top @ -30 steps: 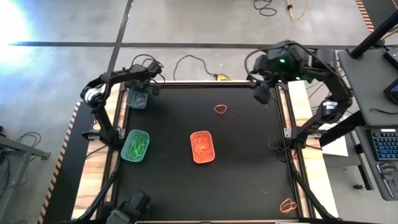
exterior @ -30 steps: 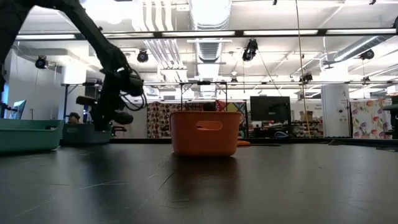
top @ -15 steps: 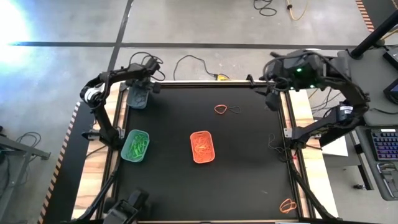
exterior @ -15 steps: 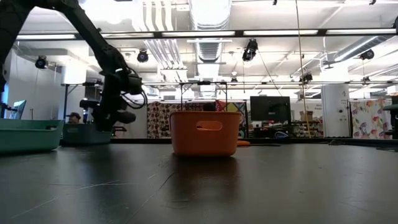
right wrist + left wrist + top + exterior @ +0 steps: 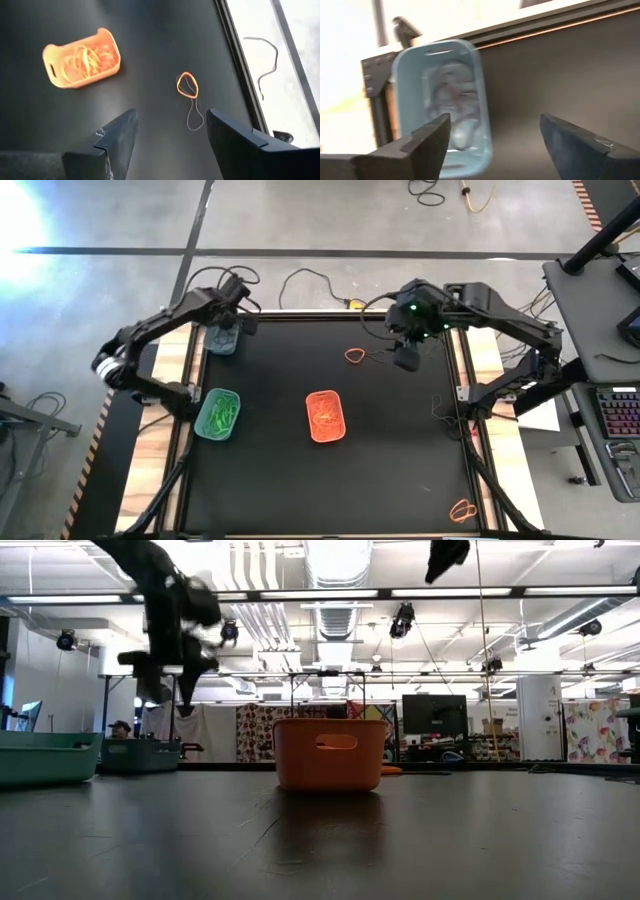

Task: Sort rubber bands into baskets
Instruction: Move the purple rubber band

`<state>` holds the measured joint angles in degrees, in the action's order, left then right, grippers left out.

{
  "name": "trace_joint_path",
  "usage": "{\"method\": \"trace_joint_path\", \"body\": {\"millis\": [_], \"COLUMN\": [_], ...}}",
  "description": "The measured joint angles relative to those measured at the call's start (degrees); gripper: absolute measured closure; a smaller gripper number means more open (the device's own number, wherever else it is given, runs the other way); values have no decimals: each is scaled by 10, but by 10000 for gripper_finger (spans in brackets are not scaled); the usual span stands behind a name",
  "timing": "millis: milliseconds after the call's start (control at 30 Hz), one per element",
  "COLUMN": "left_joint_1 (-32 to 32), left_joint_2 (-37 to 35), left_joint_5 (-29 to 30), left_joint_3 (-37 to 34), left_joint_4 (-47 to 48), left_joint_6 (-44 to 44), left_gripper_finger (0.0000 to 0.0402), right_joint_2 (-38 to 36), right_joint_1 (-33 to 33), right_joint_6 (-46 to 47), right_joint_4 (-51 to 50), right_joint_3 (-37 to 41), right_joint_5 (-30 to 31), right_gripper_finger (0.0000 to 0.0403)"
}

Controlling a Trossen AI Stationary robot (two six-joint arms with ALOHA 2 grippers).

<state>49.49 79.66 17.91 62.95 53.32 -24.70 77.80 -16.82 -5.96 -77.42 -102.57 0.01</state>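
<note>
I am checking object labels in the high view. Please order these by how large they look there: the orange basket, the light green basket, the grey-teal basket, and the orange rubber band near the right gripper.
1. Light green basket and orange basket: alike, no ranking.
2. Grey-teal basket: looks smaller, but the left gripper partly covers it.
3. Orange rubber band: clearly smallest.
</note>
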Motion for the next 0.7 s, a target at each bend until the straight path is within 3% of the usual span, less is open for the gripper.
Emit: {"method": "trace_joint_path", "body": {"millis": [267, 500, 700], "left_joint_1": [-149, -343, -514], "left_joint_2": [-111, -142, -138], "left_joint_5": [-3, 84, 82], "left_joint_3": [-19, -19, -19], "left_joint_4": [-11, -46, -121], "left_joint_6": [-71, -137, -120], "left_gripper_finger": [88, 88, 88], "right_joint_2": [-10, -26, -34], "right_joint_1": [-60, -83, -83], "right_joint_6": [4, 99, 181], "right_joint_4": [49, 36, 228], "right_joint_3": [88, 200, 329], "right_joint_5": [0, 0, 2], "right_gripper_finger": [177, 177, 177]}}
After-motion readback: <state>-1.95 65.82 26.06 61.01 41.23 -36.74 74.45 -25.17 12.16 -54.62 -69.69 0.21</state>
